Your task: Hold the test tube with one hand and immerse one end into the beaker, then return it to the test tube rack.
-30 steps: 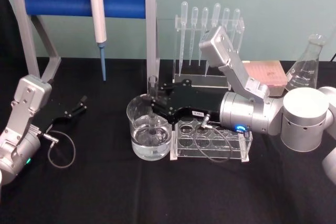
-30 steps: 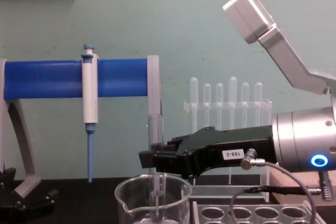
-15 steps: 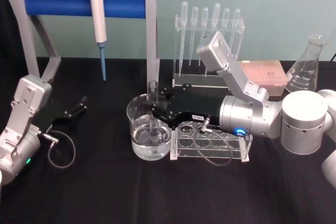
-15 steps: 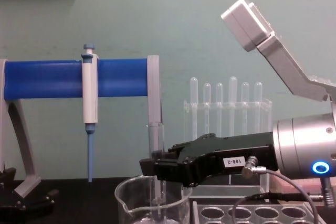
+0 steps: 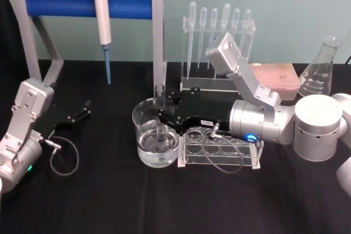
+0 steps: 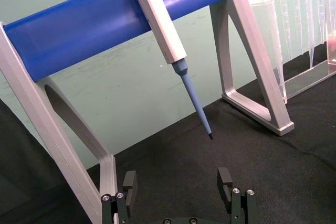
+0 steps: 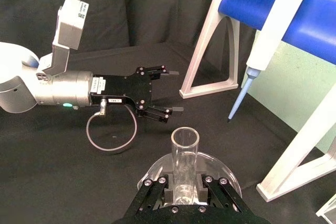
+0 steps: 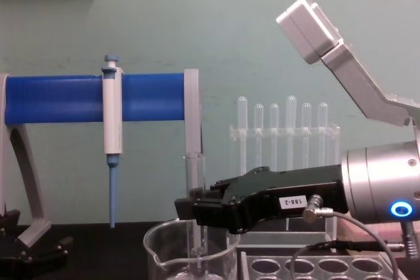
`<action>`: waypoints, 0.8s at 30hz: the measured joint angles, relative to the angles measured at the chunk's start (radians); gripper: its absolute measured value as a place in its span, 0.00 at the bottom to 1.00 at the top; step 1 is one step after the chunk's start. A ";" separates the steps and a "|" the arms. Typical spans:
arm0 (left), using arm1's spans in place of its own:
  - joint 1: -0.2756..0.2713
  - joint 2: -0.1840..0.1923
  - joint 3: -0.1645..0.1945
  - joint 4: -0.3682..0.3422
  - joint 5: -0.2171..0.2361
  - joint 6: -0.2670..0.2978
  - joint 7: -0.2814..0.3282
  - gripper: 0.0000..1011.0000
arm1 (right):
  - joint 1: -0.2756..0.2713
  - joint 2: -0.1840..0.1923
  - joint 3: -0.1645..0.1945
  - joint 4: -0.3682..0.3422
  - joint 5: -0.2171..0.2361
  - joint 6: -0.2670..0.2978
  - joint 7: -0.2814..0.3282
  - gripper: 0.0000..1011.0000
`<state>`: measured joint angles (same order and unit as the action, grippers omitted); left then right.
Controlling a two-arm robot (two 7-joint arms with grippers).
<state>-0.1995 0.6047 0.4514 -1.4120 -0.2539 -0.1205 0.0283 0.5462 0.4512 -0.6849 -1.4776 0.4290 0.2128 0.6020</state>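
Right gripper (image 5: 160,114): fingers (image 7: 157,186) closed on the test tube (image 5: 159,93), gripping it below the flared rim. The arm reaches in from 3 o'clock, passing above the test tube rack (image 5: 219,154).

Test tube: upright, with its lower end inside the beaker (image 5: 141,152) and in the clear liquid. In the chest view the test tube (image 8: 195,170) rises above the right gripper (image 8: 190,209) and descends into the beaker (image 8: 164,254).

Beaker: on the black tabletop (image 5: 109,190), just beside the rack at the rack's 9 o'clock.

Left gripper (image 5: 85,108): on the tabletop at 9 o'clock from the beaker, well apart from it, with its fingers (image 6: 128,181) spread open and holding nothing.
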 joint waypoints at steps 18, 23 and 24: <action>0.000 0.000 0.000 0.000 0.000 0.000 0.000 0.99 | 0.000 0.000 0.000 0.000 0.002 0.000 0.000 0.24; 0.000 0.000 0.000 0.000 0.000 0.000 0.000 0.99 | 0.000 0.000 0.000 0.000 0.002 0.000 0.000 0.24; 0.000 0.000 0.000 0.000 0.000 0.000 0.000 0.99 | 0.000 0.000 0.000 0.000 0.002 0.000 0.000 0.24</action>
<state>-0.1995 0.6047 0.4514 -1.4120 -0.2539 -0.1205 0.0283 0.5464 0.4512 -0.6853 -1.4776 0.4307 0.2127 0.6019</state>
